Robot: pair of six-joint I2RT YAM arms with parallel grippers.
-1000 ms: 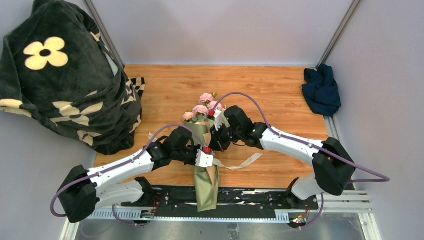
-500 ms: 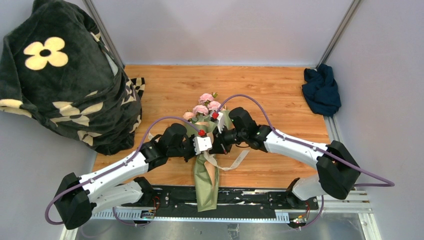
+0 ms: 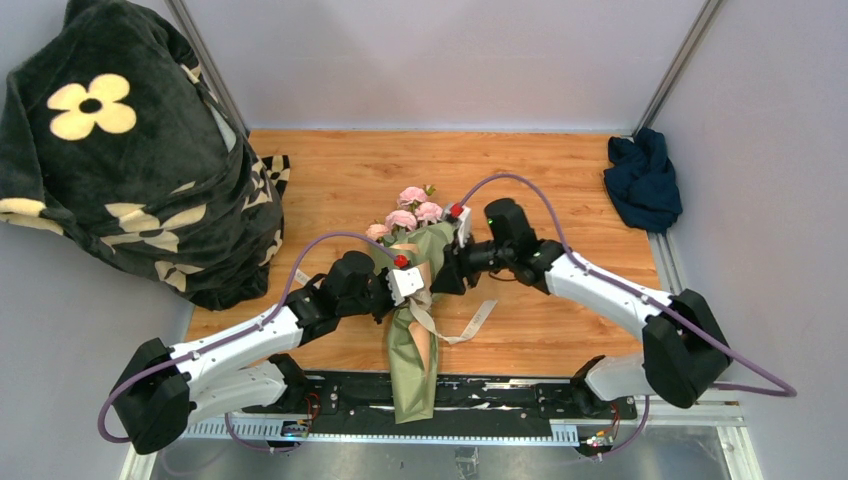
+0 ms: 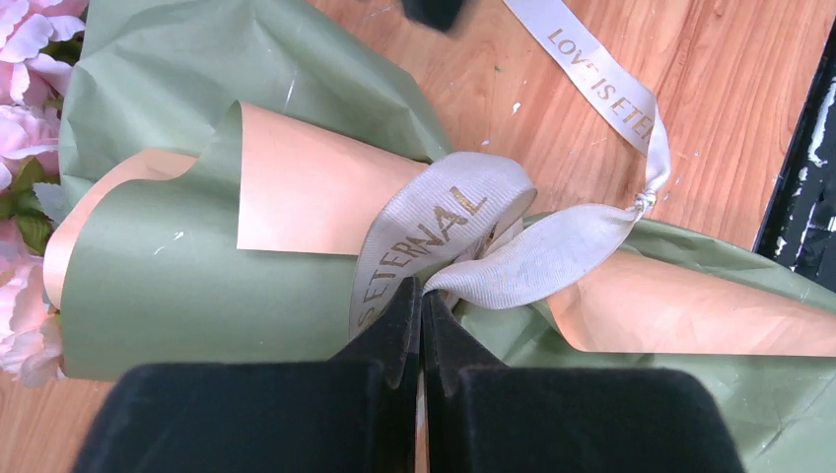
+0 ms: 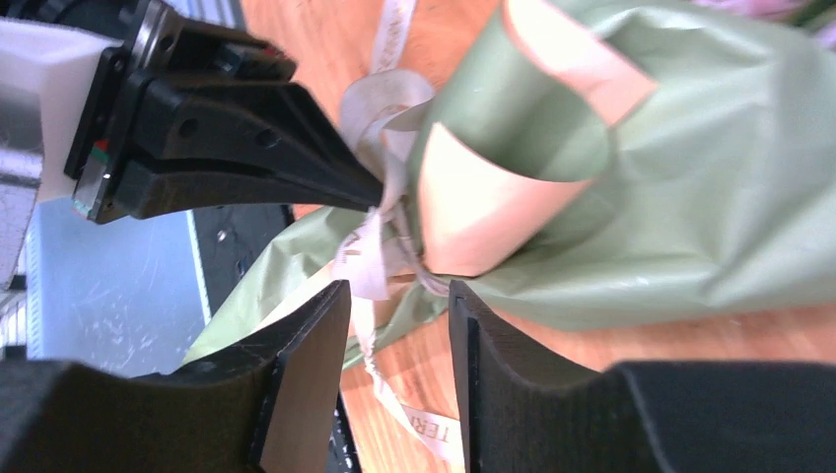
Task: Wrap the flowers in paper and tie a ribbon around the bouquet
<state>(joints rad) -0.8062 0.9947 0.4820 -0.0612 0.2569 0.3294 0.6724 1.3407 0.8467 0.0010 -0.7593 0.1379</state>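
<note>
Clenched on the left, parted on the right: that is how my jaws stand. My left gripper (image 4: 421, 296) pinches the ribbon (image 4: 449, 222) right at the knot, fingertips pressed together on the cream band where it crosses itself. My right gripper (image 5: 399, 296) sits just across the knot with a clear gap between its fingers. A strand of ribbon hangs in that gap but neither finger presses it, so that side grips nothing

Around the knot, the ribbon circles the waist of the paper (image 4: 197, 286), olive outside with tan folds showing. One lettered tail trails onto the table (image 3: 330, 180) toward my right. The flowers (image 3: 410, 212) poke out of the cone's far end, pink heads low over the wood. The bouquet (image 3: 410, 350) lies lengthwise between my arms, narrow end pointing at my bases

I judge the wrapping done and the tying in hand: a first knot looks made but loose. Next I need my right fingers to shut on the free tail and draw it away while the left anchors the knot, gently enough not to crush the paper or drag the cone
</note>
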